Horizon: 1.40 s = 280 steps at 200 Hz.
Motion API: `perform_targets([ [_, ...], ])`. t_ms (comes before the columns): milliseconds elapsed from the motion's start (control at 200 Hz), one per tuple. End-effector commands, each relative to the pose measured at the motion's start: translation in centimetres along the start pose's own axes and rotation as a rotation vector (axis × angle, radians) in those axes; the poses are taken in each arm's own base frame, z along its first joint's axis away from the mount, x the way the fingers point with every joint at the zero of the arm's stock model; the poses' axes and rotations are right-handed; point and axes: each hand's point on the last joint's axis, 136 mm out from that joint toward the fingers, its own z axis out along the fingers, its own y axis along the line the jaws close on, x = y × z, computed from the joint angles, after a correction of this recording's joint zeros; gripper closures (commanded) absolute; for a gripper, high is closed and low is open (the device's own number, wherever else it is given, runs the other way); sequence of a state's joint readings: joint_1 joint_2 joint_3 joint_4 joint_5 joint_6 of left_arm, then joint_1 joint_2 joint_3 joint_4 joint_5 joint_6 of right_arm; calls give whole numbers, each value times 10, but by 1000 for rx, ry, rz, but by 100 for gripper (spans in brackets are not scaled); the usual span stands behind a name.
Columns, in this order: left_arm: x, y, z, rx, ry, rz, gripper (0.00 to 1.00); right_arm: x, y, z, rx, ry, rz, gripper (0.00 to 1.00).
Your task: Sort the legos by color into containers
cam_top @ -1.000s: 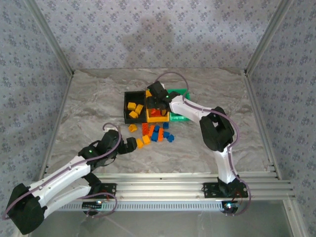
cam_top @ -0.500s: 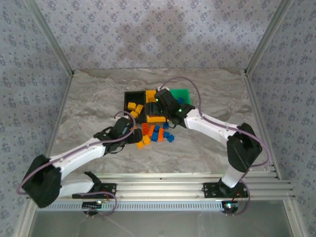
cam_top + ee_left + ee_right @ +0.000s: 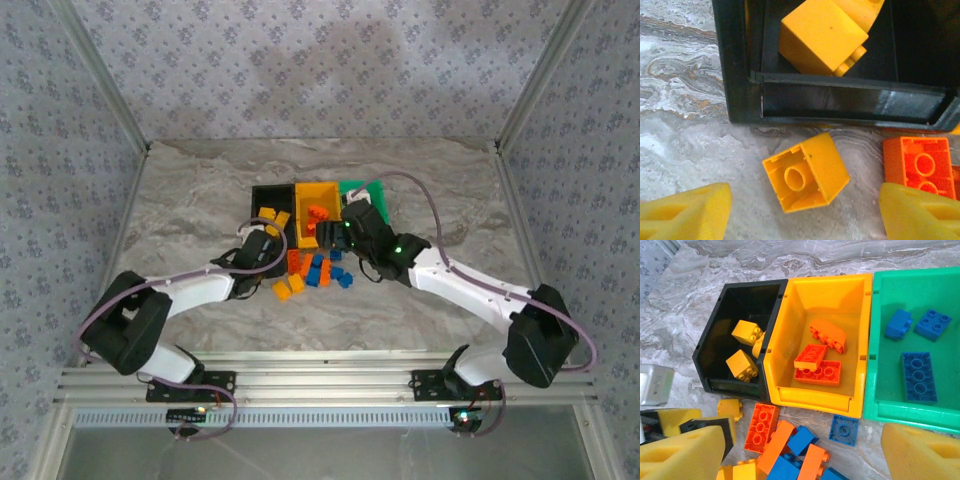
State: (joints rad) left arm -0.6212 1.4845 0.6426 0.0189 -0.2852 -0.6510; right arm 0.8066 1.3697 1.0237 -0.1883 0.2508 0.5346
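The yellow foam fingers (image 3: pixel 685 212) of my left gripper (image 3: pixel 802 215) stand apart, one on each side of a small yellow-orange studded plastic brick (image 3: pixel 807 172), and touch nothing. This brick lies skewed on the marble table (image 3: pixel 680 125), hollow side toward the wrist camera, just before the black plastic bin (image 3: pixel 740 75) near the table's middle. I fear the pads catch its corners and it twists out, or one finger pushes the red-orange brick (image 3: pixel 917 160) beside it. My right gripper (image 3: pixel 802 452) is also spread wide, empty, above the mixed loose pile (image 3: pixel 785 440) before the yellow-orange bin (image 3: pixel 777 350) and green bin (image 3: pixel 910 415). Both arms work close together, so they may collide.
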Motion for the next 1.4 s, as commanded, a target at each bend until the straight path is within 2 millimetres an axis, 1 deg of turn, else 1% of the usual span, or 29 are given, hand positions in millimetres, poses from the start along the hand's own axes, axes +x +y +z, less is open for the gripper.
perform_targets([
  [0, -17, -3, 9, -2, -60, 1, 26, -4, -1, -10, 0, -36, 17, 16],
  [130, -9, 1, 22, -35, -37, 5, 31, -5, 0, -19, -6, -53, 10, 16],
  [250, 1, 7, 31, -57, -16, 9, 40, -5, 0, -26, -7, -66, 6, 16],
  [315, 4, 10, 32, -61, -9, 4, 47, -5, -2, -29, -4, -73, 7, 16],
  [390, 9, 12, 32, -65, -3, 2, 50, -5, -2, -32, -5, -80, 6, 16],
  [450, 12, 15, 32, -72, 3, 3, 55, -4, -3, -33, -1, -81, 6, 16],
  [500, 14, 17, 30, -73, 7, 2, 57, -4, -5, -33, 1, -83, 9, 16],
  [595, 17, 18, 22, -57, 11, -14, 62, 0, -6, -31, 7, -78, 9, 16],
  [700, 17, 16, 7, -37, 5, -22, 65, 2, -9, -30, 13, -74, 15, 16],
  [814, 20, 12, -16, -11, -3, -22, 68, 4, -10, -30, 15, -71, 20, 16],
  [939, 21, 4, -44, 39, -12, -30, 68, 5, -12, -30, 16, -71, 29, 16],
  [1044, 7, -2, -67, 75, -45, -42, 68, 7, -14, -31, 17, -72, 41, 16],
  [1109, -11, -10, -77, 92, -84, -37, 67, 9, -16, -31, 18, -70, 46, 16],
  [1159, -27, -15, -80, 90, -109, -36, 66, 10, -18, -32, 23, -67, 49, 16],
  [1249, -58, -22, -75, 85, -140, -57, 67, 11, -20, -32, 29, -62, 53, 16],
  [1394, -101, -33, -50, 66, -160, -85, 67, 16, -28, -35, 52, -52, 58, 16],
])
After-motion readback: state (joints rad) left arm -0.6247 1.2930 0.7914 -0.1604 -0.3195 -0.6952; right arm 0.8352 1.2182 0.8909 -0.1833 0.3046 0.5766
